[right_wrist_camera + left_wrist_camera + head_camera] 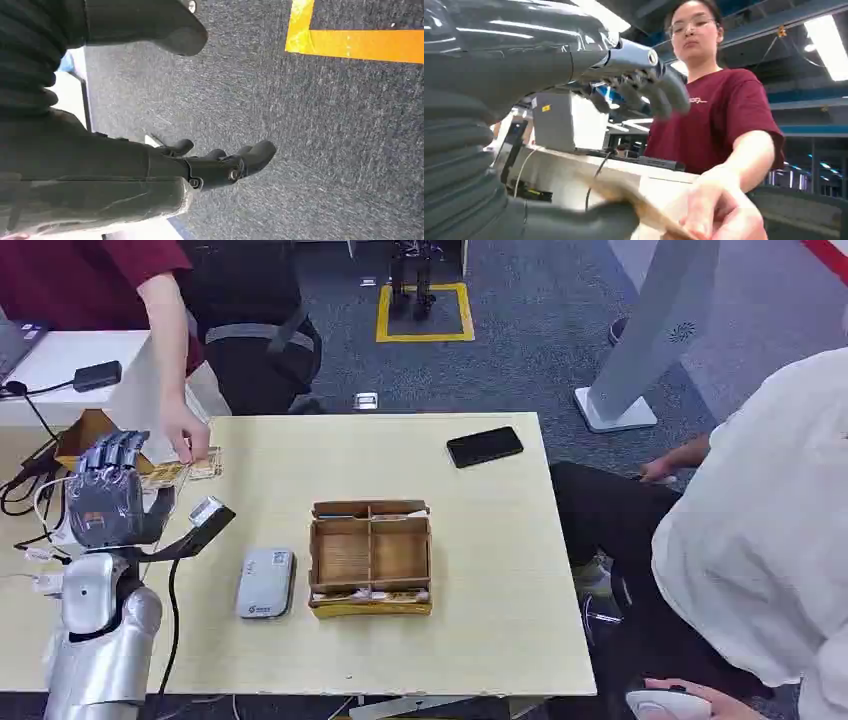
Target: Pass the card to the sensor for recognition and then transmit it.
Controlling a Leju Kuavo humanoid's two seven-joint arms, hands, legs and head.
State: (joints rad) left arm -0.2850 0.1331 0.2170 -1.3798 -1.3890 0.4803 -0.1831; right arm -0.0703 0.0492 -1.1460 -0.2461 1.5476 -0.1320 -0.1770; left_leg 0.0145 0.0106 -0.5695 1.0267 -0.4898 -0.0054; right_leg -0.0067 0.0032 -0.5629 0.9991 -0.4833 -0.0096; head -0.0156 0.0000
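presently at the desk [480, 540], left edge: left hand [108, 490] raised above the surface, fingers curled, holding nothing. right hand [220, 165] hanging over grey carpet, fingers loosely apart, also holding nothing.

card [185, 472] held up in the air just beside the left hand, pinched in a person's fingers [188, 445]; seemingly more than one card in that small tan pile, exact count not readable. seen blurred and close in the left wrist view as a thin tan sheet [634, 200] in the person's hand.

judged handling: light, thin, fairly stiff, smooth-faced and likely slippery; held clear of the surface, a free edge toward the left hand. best taken by a free edge, pinched between thumb and a finger.

count: one grey sensor [266, 583] lying flat near the desk's front; one black scanner head [207, 515] on a cable beside the left hand; one wooden tray [370, 558] with four compartments at centre, thin items along its front; one black phone [485, 447] toward the far edge; two persons, one in red, one in white.
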